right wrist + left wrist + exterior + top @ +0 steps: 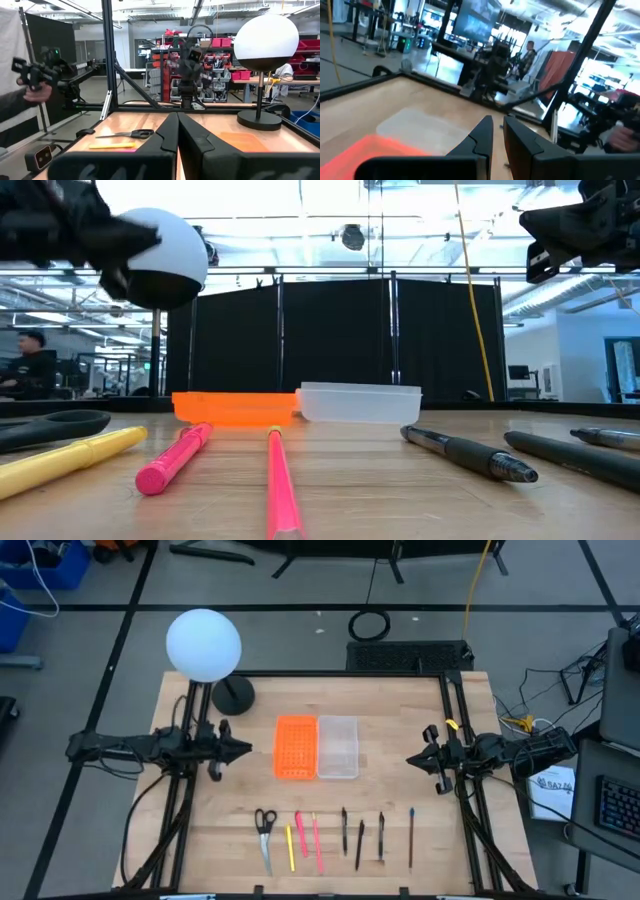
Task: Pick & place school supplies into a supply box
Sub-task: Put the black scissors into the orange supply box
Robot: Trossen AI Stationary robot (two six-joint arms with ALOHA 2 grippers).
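Note:
The school supplies lie in a row near the table's near edge. From left to right they are black-handled scissors (pixel 265 825), a yellow pen (pixel 290 848), two pink pens (pixel 300 833) (pixel 317 840) and several dark pens (pixel 360 843). The low view shows them close up: yellow pen (pixel 70 455), pink pens (pixel 175 458), dark pens (pixel 465 452). The clear supply box (pixel 338 747) (pixel 360 402) stands at the table's middle, right beside an orange tray (pixel 296 748). My left gripper (pixel 248 748) (pixel 498 120) hovers slightly open left of the trays. My right gripper (pixel 410 759) (pixel 177 116) hovers shut right of them.
A lamp with a white globe (pixel 203 643) and a dark round base (pixel 233 694) stands at the far left of the table. A black frame rims the table. Bare wood lies between the trays and the row of supplies. A person's hand (pixel 30 90) shows beyond the table.

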